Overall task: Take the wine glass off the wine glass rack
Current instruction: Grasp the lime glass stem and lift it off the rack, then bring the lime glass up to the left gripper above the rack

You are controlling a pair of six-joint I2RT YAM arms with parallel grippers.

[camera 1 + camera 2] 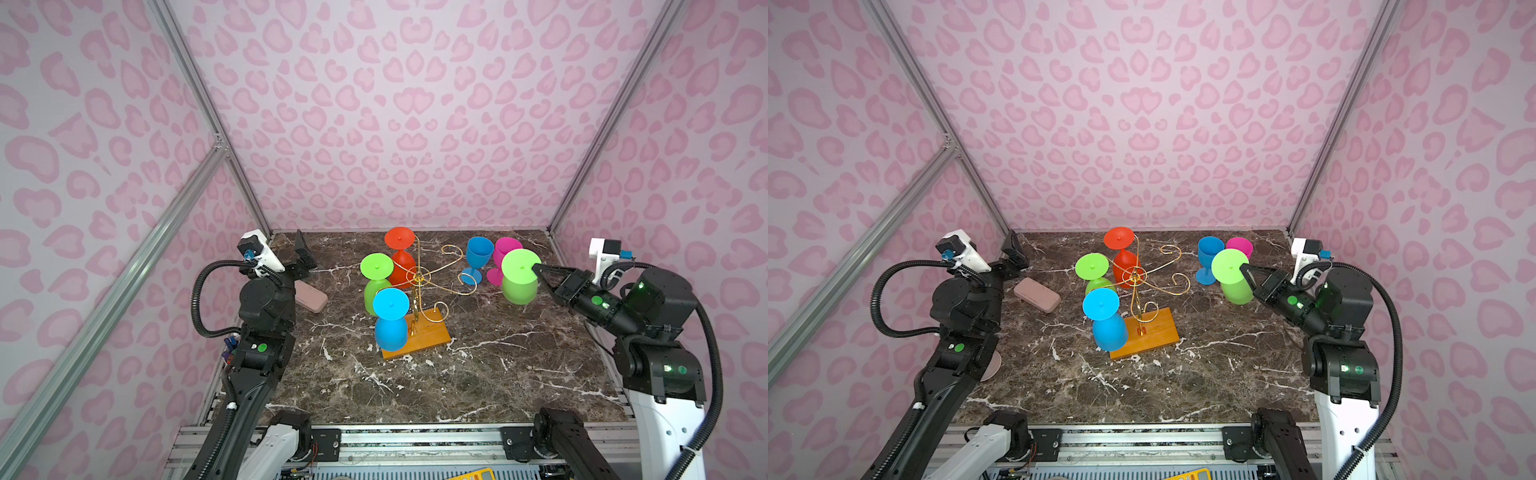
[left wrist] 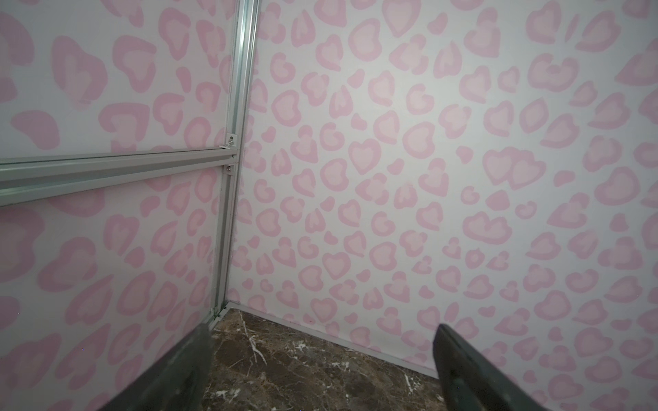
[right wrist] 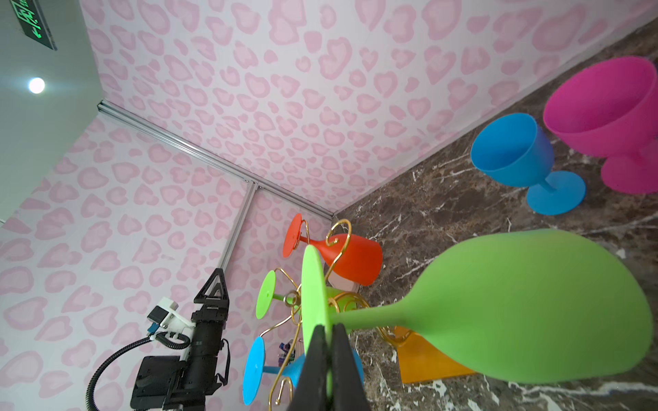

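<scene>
Top views: right gripper [image 1: 535, 271] pinched the inverted green wine glass [image 1: 518, 291] by its foot, clear of the wine glass rack [image 1: 430, 332], to its right.
Left wrist: left gripper [image 2: 320, 370] fingers spread.
Right wrist: fingers clamped on the foot's rim.

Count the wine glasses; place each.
6: red glass, hanging green glass, hanging blue glass on the rack; standing blue glass, pink glass on the table; held green glass in right gripper.

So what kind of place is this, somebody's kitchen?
Probably not. It looks like a robot test booth. Aluminium frame posts hold pink heart-print walls around a marble-look table, and a robot's right gripper pinches a green wine glass.
</scene>
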